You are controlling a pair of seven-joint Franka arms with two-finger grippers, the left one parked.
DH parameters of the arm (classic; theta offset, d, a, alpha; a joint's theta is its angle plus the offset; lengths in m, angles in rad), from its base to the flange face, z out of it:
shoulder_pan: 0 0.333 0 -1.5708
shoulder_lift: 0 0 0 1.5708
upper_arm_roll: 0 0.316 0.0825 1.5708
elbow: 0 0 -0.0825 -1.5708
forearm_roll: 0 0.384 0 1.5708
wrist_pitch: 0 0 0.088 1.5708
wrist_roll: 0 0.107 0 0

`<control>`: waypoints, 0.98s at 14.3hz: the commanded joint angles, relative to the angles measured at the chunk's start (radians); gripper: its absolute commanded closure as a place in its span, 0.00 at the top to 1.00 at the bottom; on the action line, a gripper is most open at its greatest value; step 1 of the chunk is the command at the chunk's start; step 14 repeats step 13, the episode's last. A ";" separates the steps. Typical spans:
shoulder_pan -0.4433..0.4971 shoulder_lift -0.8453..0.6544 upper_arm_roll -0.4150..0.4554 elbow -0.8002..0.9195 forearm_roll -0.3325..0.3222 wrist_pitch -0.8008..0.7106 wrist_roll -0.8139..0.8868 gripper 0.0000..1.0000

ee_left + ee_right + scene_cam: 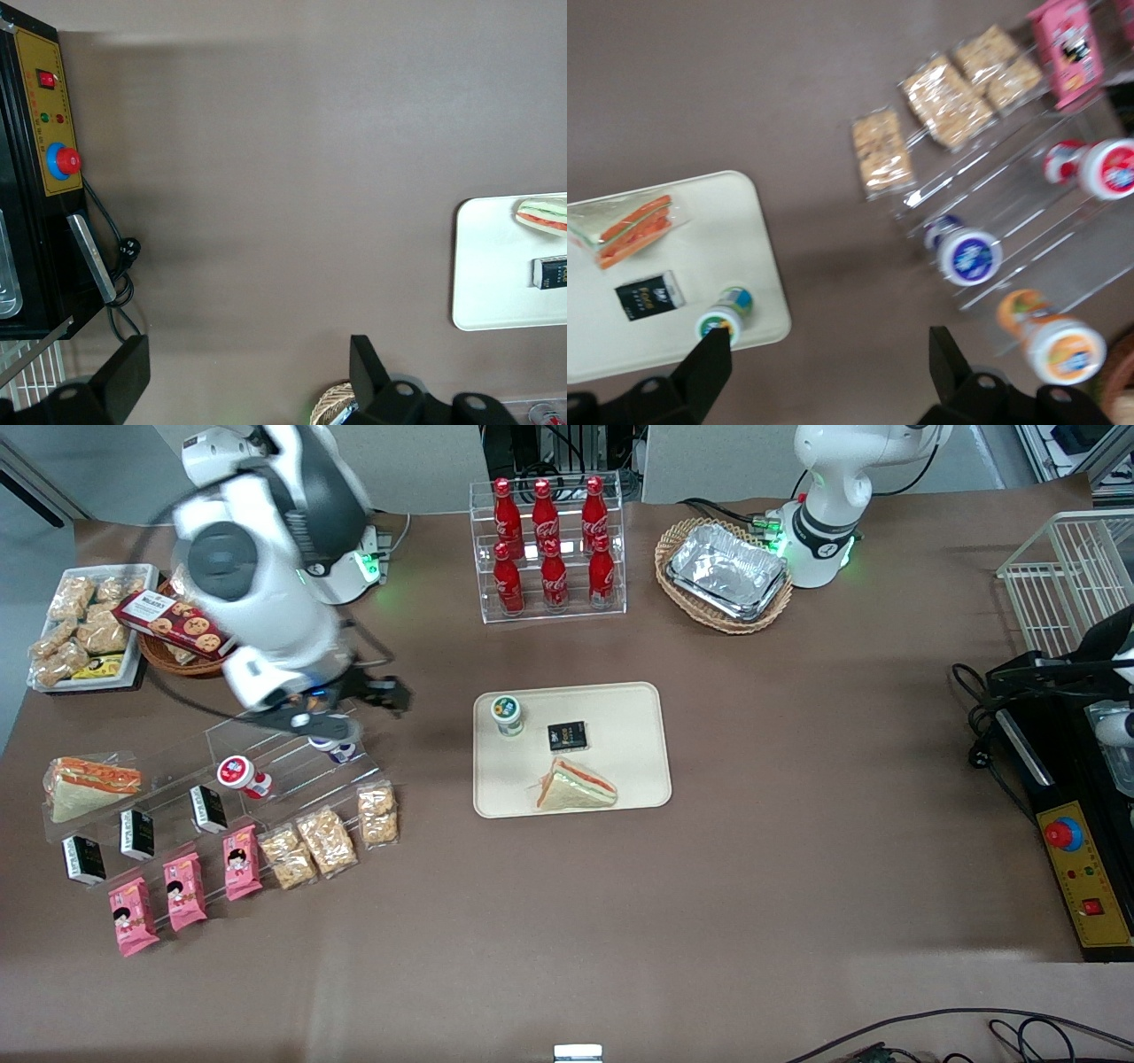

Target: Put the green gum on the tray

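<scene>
The green gum (508,713), a small white bottle with a green lid, stands upright on the cream tray (620,717), at the tray's corner farthest from the front camera on the working arm's side. It also shows in the right wrist view (719,319) on the tray (731,230). My right gripper (394,695) hovers above the table between the tray and the clear rack, apart from the gum. In the wrist view the gripper (828,347) is open and empty.
A wrapped sandwich (576,786) and a small black box (567,736) lie on the tray. A clear rack (292,762) beneath the arm holds blue-lidded (970,255), orange-lidded (1063,347) and red-lidded (1107,168) bottles. Snack packs (328,840) lie nearer the front camera.
</scene>
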 commanded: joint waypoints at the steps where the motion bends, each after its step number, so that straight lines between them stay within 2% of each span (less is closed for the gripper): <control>1: 0.003 0.003 -0.140 0.097 0.026 -0.129 -0.268 0.99; 7: 0.003 -0.038 -0.375 0.108 0.019 -0.149 -0.583 0.99; 11: 0.000 -0.034 -0.453 0.140 0.017 -0.151 -0.594 0.99; 14: 0.002 -0.038 -0.469 0.136 0.022 -0.157 -0.609 0.99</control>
